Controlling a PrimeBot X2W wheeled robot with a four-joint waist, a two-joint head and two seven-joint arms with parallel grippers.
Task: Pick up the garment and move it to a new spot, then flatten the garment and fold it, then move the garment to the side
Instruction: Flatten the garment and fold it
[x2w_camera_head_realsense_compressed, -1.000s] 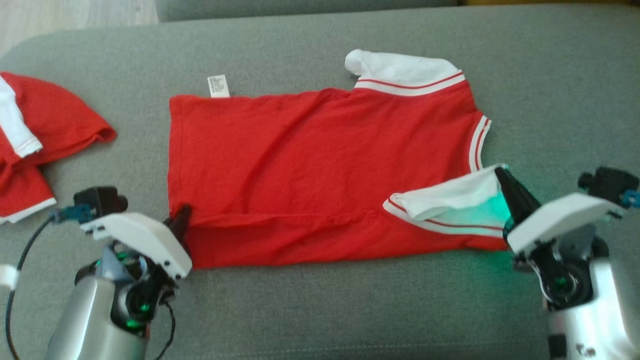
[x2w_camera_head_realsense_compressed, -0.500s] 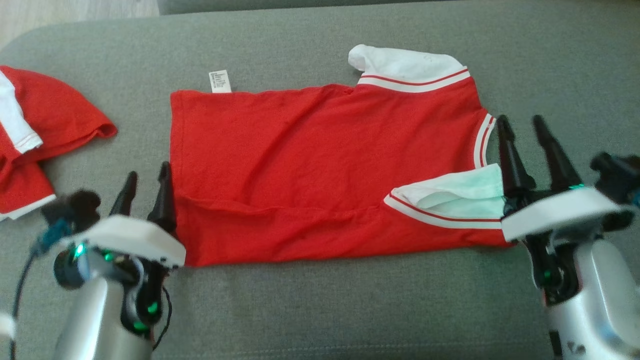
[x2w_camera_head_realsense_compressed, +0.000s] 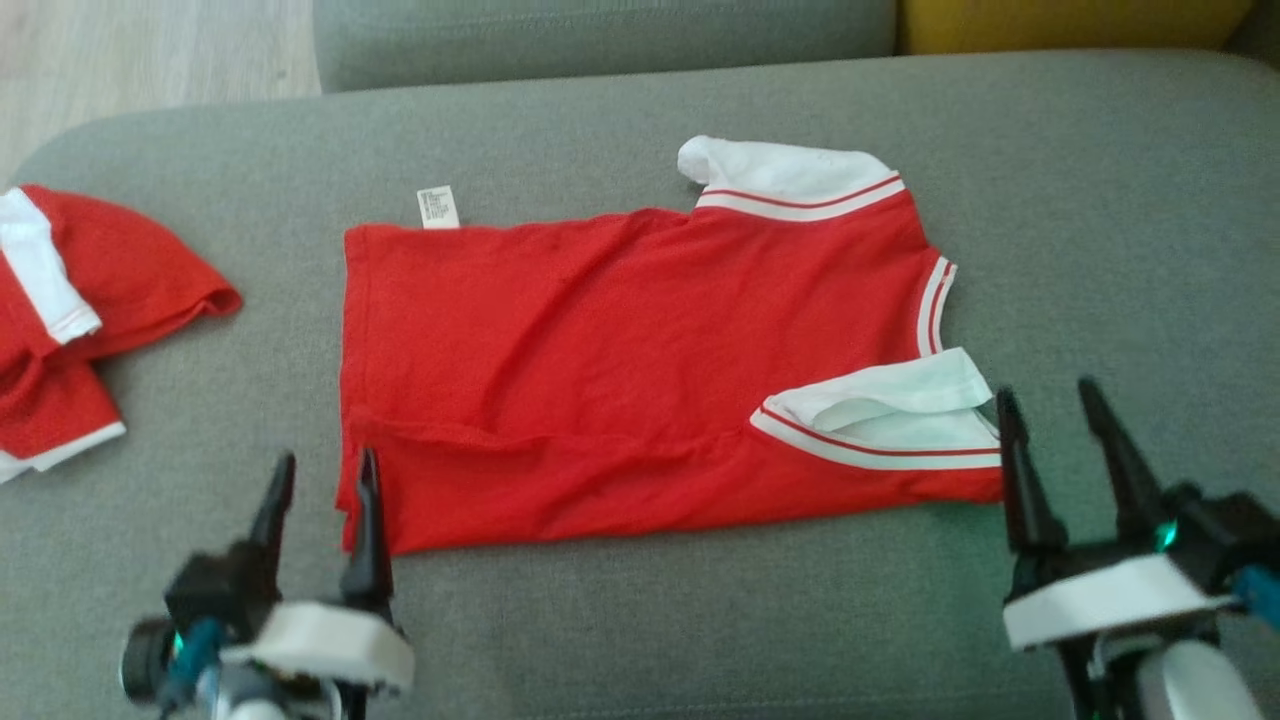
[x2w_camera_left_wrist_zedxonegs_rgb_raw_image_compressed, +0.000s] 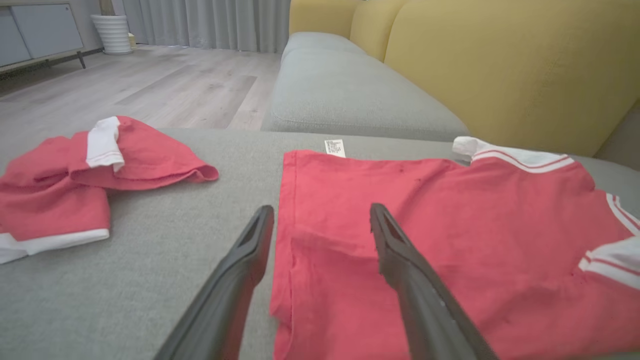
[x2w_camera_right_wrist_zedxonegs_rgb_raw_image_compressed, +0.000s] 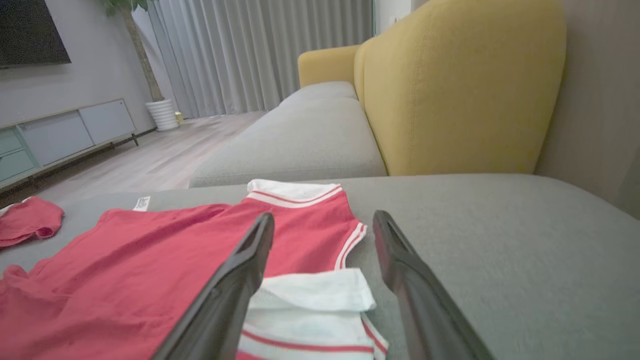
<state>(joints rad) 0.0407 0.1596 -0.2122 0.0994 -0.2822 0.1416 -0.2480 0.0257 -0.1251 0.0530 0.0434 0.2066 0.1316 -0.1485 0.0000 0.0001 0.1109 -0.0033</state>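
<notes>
The garment (x2w_camera_head_realsense_compressed: 640, 350), a red shirt with white red-striped sleeves, lies spread on the grey cushion (x2w_camera_head_realsense_compressed: 640, 620), its near edge folded up along the front. A white label (x2w_camera_head_realsense_compressed: 438, 207) sticks out at its far left hem. My left gripper (x2w_camera_head_realsense_compressed: 322, 465) is open and empty, raised over the shirt's near left corner (x2w_camera_left_wrist_zedxonegs_rgb_raw_image_compressed: 295, 255). Just off the shirt's near right end, beside the folded white sleeve (x2w_camera_head_realsense_compressed: 890, 410), my right gripper (x2w_camera_head_realsense_compressed: 1048, 392) stands open and empty. In the right wrist view the sleeve (x2w_camera_right_wrist_zedxonegs_rgb_raw_image_compressed: 310, 300) lies under and between the fingers.
A second red and white garment (x2w_camera_head_realsense_compressed: 70, 310) lies bunched at the cushion's left edge. Behind are another grey seat (x2w_camera_left_wrist_zedxonegs_rgb_raw_image_compressed: 340, 95), a yellow sofa back (x2w_camera_right_wrist_zedxonegs_rgb_raw_image_compressed: 450, 90) and wooden floor (x2w_camera_left_wrist_zedxonegs_rgb_raw_image_compressed: 150, 85). Grey cushion stretches bare to the right of the shirt (x2w_camera_head_realsense_compressed: 1120, 230).
Both grippers have opened, let go of the shirt's near edge and drawn back toward me. The folded edge now lies flat. The head camera has tilted, shifting the whole picture.
</notes>
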